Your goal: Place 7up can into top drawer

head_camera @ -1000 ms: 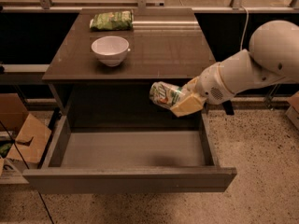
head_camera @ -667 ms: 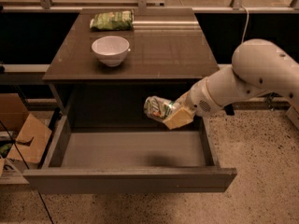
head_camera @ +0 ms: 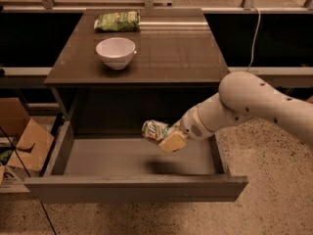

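Note:
The 7up can (head_camera: 154,130), green and white, lies on its side in my gripper (head_camera: 165,137), which is shut on it. The white arm reaches in from the right. The can hangs above the grey floor of the open top drawer (head_camera: 132,156), right of its middle, and casts a shadow on the floor below. The drawer is pulled out below the dark brown table (head_camera: 176,48).
A white bowl (head_camera: 116,52) and a flat green snack bag (head_camera: 117,21) sit on the left part of the table. Cardboard boxes (head_camera: 22,141) stand on the floor left of the drawer. A cable (head_camera: 254,31) hangs at the back right.
The gripper with the can has moved left and down, from beside the table's right edge to lower over the drawer's inside.

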`<state>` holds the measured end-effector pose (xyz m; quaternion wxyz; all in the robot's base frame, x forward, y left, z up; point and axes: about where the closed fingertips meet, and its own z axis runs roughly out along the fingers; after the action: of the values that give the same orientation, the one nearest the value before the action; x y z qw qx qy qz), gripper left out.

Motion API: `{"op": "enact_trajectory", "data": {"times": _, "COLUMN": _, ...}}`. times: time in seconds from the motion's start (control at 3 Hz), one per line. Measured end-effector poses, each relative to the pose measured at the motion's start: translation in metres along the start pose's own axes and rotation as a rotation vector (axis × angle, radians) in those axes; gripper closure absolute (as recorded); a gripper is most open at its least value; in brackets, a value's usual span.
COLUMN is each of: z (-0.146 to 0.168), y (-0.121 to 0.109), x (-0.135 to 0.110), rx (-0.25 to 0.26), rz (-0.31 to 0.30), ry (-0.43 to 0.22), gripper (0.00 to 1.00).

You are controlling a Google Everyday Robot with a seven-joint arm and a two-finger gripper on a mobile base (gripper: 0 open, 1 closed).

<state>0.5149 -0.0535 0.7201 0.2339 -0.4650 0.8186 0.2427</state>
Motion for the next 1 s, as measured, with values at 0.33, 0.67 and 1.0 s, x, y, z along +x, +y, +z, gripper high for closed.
{"op": "enact_trajectory", "data": {"times": 0.33, "z": 0.028, "y": -0.003, "x": 0.010, "rx": 0.008, "rz": 0.046, "ry": 0.000, "gripper": 0.94}}
{"op": "enact_trajectory", "data": {"times": 0.67, "z": 0.051, "y": -0.012, "x": 0.020, "rx": 0.041, "rz": 0.110, "ry": 0.011, "gripper": 0.76}}
{"op": "enact_trajectory", "data": {"times": 1.0, "z": 0.065, "y": -0.023, "x": 0.028, "rx": 0.087, "rz": 0.174, "ry": 0.038, "gripper": 0.53}}
